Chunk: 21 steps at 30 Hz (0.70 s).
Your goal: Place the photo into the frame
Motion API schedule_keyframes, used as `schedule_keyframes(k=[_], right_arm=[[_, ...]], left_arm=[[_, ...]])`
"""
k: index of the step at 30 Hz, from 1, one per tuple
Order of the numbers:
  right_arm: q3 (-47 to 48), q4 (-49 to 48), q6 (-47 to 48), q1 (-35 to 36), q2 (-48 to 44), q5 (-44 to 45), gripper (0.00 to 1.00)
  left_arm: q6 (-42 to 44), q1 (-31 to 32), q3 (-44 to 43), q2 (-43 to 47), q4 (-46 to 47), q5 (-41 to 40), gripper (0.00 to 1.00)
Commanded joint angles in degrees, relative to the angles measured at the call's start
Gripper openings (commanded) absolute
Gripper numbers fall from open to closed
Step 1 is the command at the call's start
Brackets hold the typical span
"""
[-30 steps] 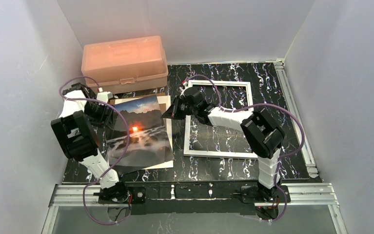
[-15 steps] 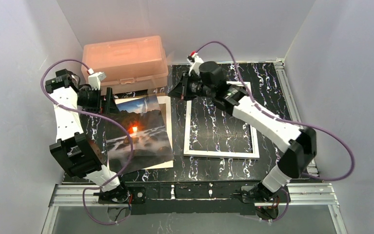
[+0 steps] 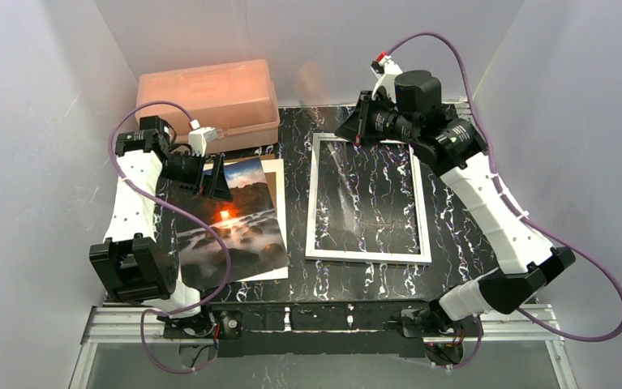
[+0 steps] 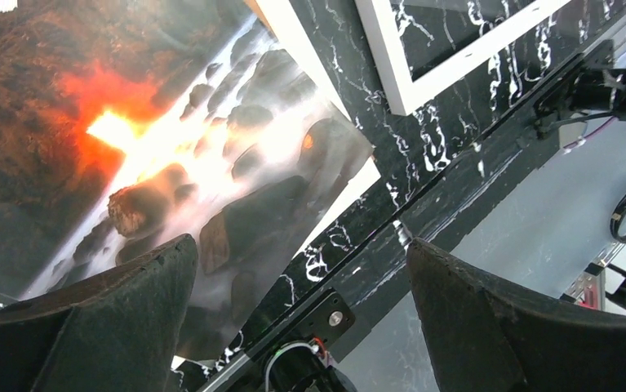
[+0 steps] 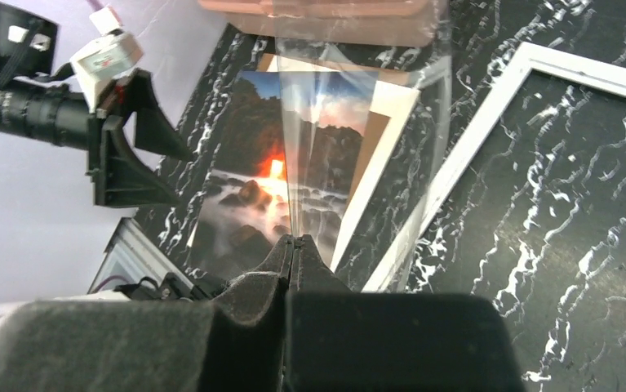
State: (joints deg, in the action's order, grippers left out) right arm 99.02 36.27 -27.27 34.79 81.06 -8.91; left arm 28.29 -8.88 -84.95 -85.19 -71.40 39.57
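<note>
On the left of the table (image 3: pixel 453 203), the photo (image 3: pixel 230 223) lies face up on a board (image 3: pixel 281 174) whose pale edge shows along its right side. Just right of it, not touching, the frame (image 3: pixel 368 255) lies flat. The left gripper (image 3: pixel 212 180) is held over the photo's far left part, jaws spread wide with nothing between them. The right gripper (image 3: pixel 344 130) is raised above the frame's far edge, jaws pressed together on one edge of a clear pane (image 5: pixel 334 106), which is held in the air. A pink box (image 3: pixel 206 101) stands behind the photo.

Right gripper (image 5: pixel 293 245) has lifted the clear pane (image 5: pixel 334 106).
</note>
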Motion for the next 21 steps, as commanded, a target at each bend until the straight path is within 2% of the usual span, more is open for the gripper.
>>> schedule_keyframes(k=[1,6,10,14,17,21], right_arm=[[11.86,5.23,3.07,0.77,3.29,-5.73,0.01],[21.62,10.51,2.81,1.29,7.72,-5.83,0.01],[22.28,11.81,2.33,1.89,7.43,-3.72,0.01],[22.95,16.18,4.34,1.87,7.98,0.57,0.01],[22.64,16.94,5.64,1.84,7.90,2.36,0.01],[24.94,17.11,6.29,0.90,9.18,1.30,0.01]], left_arm=[[-2.73,0.49,-3.54,2.78,-1.71,5.03,0.99],[-2.35,0.43,-1.95,5.57,-1.20,6.56,0.98],[-5.32,0.45,-0.30,5.49,0.33,6.06,0.98],[-7.98,-0.13,-2.46,4.44,-0.53,4.40,0.99],[-10.05,-3.07,-5.04,5.12,-1.33,2.69,0.98],[-10.47,-10.76,-8.50,5.52,-3.82,0.44,0.99]])
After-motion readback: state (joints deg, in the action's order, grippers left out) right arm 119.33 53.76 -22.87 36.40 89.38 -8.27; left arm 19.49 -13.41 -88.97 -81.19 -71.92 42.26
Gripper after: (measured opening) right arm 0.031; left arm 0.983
